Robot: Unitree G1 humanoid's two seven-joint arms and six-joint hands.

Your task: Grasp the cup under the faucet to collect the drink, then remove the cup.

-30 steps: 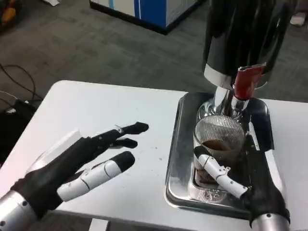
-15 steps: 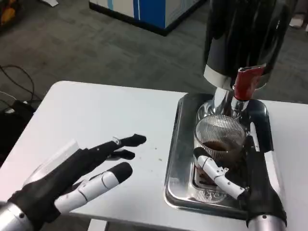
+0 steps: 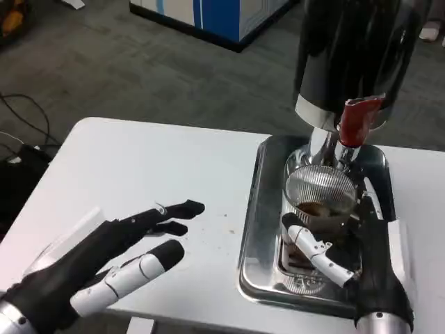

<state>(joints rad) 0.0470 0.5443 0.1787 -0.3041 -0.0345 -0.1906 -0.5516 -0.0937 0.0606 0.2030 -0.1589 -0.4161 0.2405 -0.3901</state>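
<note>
A ribbed clear glass cup (image 3: 318, 198) with brown drink in its bottom stands on the steel tray (image 3: 259, 229), right below the faucet with the red lever (image 3: 356, 120). My right hand (image 3: 361, 257) wraps around the cup from the right, one white finger across its near side. My left hand (image 3: 104, 261) hovers over the white table at the left, fingers spread, holding nothing. The black drink dispenser (image 3: 354, 49) rises behind the tray.
The white table (image 3: 139, 167) spreads to the left of the tray. Its near edge runs just under both hands. Grey carpet and a blue-and-white cabinet (image 3: 208, 14) lie beyond the table.
My left hand has drifted back toward me and lower. The right hand has stayed around the cup and shifted slightly right.
</note>
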